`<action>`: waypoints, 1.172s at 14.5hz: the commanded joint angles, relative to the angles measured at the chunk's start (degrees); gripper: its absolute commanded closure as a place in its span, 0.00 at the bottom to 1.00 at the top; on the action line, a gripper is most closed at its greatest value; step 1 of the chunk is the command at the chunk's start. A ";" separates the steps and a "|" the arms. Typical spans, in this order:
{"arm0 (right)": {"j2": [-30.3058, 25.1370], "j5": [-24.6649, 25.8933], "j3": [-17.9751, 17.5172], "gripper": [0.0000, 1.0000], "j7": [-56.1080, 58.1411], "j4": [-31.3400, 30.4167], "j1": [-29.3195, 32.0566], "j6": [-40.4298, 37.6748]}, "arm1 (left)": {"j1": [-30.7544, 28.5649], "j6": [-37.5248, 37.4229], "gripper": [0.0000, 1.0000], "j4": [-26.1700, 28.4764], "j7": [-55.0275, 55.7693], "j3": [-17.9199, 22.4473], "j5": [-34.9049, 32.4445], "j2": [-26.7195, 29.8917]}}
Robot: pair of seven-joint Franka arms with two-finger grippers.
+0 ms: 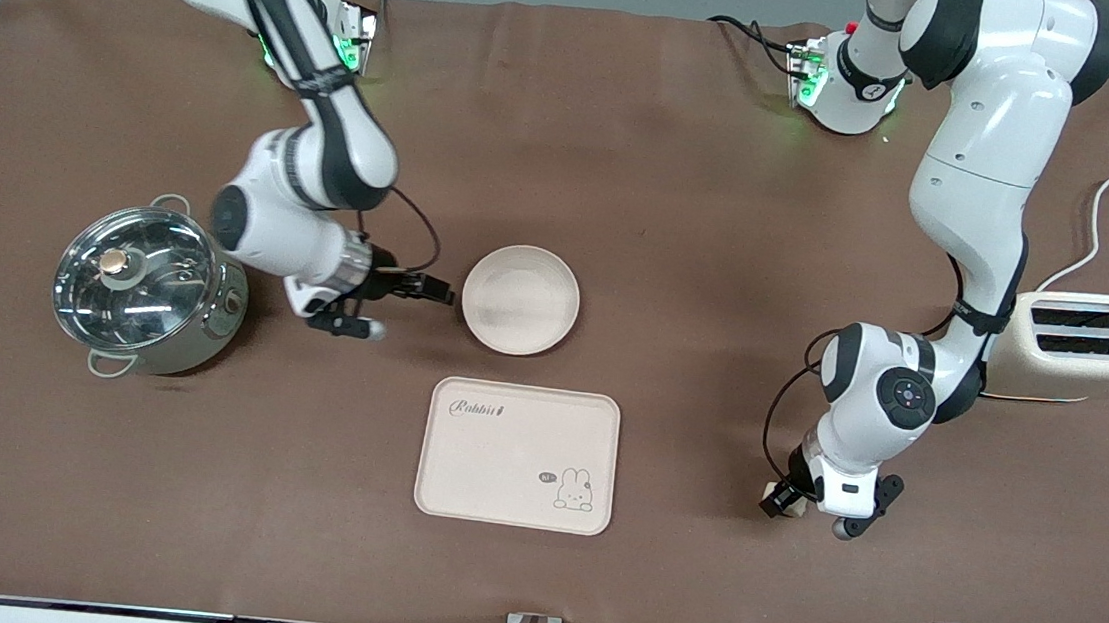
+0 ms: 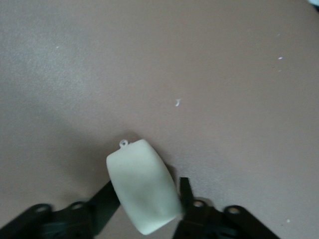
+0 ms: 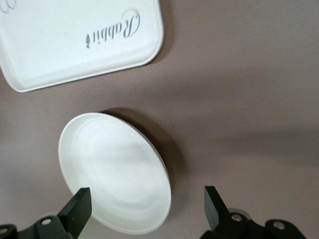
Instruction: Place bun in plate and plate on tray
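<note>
The bun [image 2: 143, 186] is a pale cream thick disc held on edge between my left gripper's [image 2: 144, 199] fingers, close over the brown table. In the front view this left gripper [image 1: 785, 499] is low, near the left arm's end of the table, with a bit of the bun [image 1: 795, 507] showing. The round cream plate [image 1: 520, 300] lies empty mid-table. My right gripper [image 1: 411, 312] is open beside the plate, toward the right arm's end; in the right wrist view [image 3: 147, 204] the plate [image 3: 114, 172] sits partly between its wide-open fingers. The tray [image 1: 519, 455] with "Rabbit" lettering lies nearer the camera than the plate.
A steel pot with a glass lid [image 1: 147, 288] stands at the right arm's end, close to the right arm. A cream toaster [image 1: 1081, 346] with a white cable [image 1: 1096, 223] stands at the left arm's end. The tray [image 3: 75, 40] also shows in the right wrist view.
</note>
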State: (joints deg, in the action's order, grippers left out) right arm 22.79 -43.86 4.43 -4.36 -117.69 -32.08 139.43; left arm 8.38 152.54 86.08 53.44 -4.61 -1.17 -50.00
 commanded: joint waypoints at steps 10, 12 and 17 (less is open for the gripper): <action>4.98 -1.84 0.85 0.44 9.72 -0.17 -3.16 3.84 | 33.33 -17.19 0.74 -2.06 33.54 0.48 -0.23 8.34; 5.33 -1.84 0.85 0.53 9.81 -0.09 -3.25 3.92 | 37.31 -17.28 0.70 -1.97 35.50 0.39 -0.67 7.47; 6.04 -1.84 0.85 0.61 10.08 0.00 -3.34 4.71 | 40.22 -17.19 0.41 -1.88 37.00 0.30 -0.67 5.71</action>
State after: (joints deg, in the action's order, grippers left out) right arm 28.62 -44.05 5.33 4.11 -117.57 -35.32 143.34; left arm 48.97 135.63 84.32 90.25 -4.87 -1.22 -44.51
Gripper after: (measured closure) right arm 0.577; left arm 0.568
